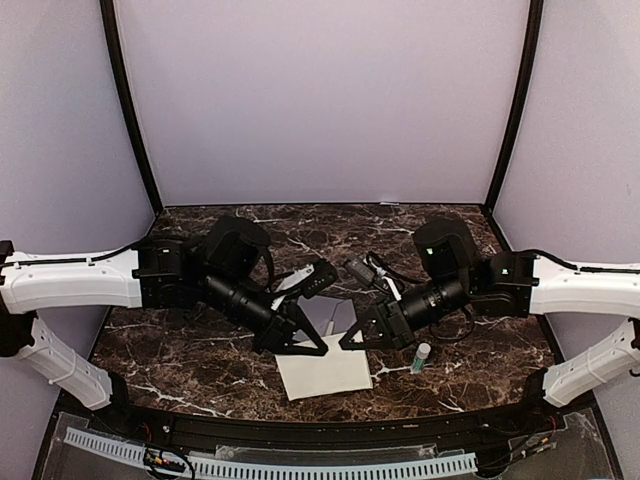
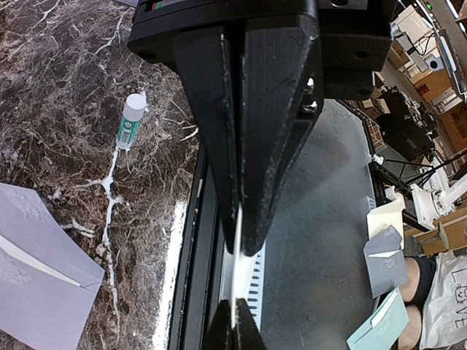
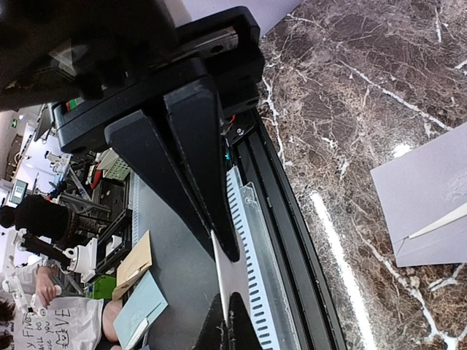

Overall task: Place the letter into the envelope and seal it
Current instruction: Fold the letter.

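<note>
Letter (image 1: 325, 380): pale cream sheet, far corners in left pincer (image 1: 320, 351) and right pincer (image 1: 344, 345).

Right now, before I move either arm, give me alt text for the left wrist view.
The left gripper is shut on the letter, a thin pale sheet seen edge-on between its black fingers. At the left of the picture, on the dark marble table, lie a grey envelope and, farther up, a small white tube with a green label.

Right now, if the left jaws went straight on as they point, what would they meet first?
The letter: the shut jaws of the left gripper pinch it, and it runs on ahead. Beyond, a dark tip, possibly the other arm's; depth unclear.
</note>
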Tool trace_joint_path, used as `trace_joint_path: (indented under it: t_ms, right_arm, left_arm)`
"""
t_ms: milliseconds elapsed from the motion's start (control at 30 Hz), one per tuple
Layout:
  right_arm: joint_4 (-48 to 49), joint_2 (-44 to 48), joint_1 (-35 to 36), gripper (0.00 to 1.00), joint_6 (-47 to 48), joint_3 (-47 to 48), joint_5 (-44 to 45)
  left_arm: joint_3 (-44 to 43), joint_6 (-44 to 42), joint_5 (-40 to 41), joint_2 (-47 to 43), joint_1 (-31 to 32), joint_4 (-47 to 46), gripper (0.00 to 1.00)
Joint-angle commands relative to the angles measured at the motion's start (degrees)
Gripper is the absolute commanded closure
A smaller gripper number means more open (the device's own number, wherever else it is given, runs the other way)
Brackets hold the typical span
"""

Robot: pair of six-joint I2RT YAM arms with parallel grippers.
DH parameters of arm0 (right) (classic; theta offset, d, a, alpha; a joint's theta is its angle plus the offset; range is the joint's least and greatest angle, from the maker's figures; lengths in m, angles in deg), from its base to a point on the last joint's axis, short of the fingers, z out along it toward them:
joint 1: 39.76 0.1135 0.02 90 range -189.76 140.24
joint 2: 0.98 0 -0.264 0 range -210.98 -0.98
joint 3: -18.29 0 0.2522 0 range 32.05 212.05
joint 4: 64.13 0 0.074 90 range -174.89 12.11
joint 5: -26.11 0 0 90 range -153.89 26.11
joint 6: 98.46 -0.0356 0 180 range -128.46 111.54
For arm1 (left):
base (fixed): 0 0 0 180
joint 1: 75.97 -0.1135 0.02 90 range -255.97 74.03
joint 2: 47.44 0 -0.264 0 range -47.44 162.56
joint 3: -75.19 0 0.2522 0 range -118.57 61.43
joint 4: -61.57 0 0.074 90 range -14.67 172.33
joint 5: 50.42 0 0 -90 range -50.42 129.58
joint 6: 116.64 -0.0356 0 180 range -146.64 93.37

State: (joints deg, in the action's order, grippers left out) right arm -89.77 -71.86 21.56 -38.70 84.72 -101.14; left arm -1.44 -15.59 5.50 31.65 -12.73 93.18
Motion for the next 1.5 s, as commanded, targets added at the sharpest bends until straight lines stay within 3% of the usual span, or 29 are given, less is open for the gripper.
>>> trace_joint_path:
  t_ms: [0,33,267,367,467,567,700,800,967,1033,1133,1300,1467]
  right_arm:
    - [0.1,1.1,-0.1,1.0,0.6,1.7,3.9]
    - [0.1,2.0,-0.2,0.99,0.3,1.5,5.3]
    - [5.7,11.8,-1.5,0.35,-6.0,-4.5,16.2]
    - [11.3,15.9,-1.5,0.2,-10.7,-8.5,22.2]
    - [20.5,19.4,-1.5,0.15,-16.5,-13.1,26.6]
    - [29.7,20.9,-1.4,0.13,-20.6,-17.9,28.5]
    - [32.6,21.6,-0.5,0.13,-22.4,-19.8,31.5]
    - [35.8,21.7,0.6,0.14,-24.2,-21.1,33.5]
    - [43.6,18.5,2.6,0.17,-27.1,-22.4,35.8]
    - [44.5,16.0,3.2,0.21,-27.6,-21.4,35.9]
    - [48.2,11.1,3.9,0.43,-27.5,-19.9,33.8]
    - [50.5,5.8,5.2,0.51,-26.3,-15.9,31.2]
    - [52.6,4.3,5.7,0.52,-26.4,-14.6,31.2]
  left_arm:
    - [-1.8,0.0,-1.0,-0.2,0.2,-1.1,1.0]
    - [-1.5,0.2,-0.8,-0.5,0.3,-1.5,1.0]
    - [2.3,8.2,4.8,-5.3,0.2,-9.8,1.0]
    - [6.1,13.7,9.8,-8.0,0.2,-18.6,1.0]
    - [9.4,21.6,18.0,-10.5,0.2,-25.8,1.0]
    - [11.3,28.8,24.0,-11.5,0.2,-29.8,1.0]
    - [15.1,36.5,30.2,-13.3,0.2,-39.6,1.0]
    - [19.0,39.4,32.4,-14.3,0.2,-49.1,1.0]
    - [19.9,40.5,33.4,-14.5,0.2,-52.1,1.0]
    - [20.2,40.8,33.4,-14.6,0.2,-53.1,1.0]
    - [20.6,41.1,33.5,-14.8,0.2,-53.6,1.0]
    - [20.8,41.0,33.5,-15.3,0.2,-53.1,1.0]
    - [21.5,41.3,33.5,-16.1,0.2,-53.5,1.0]
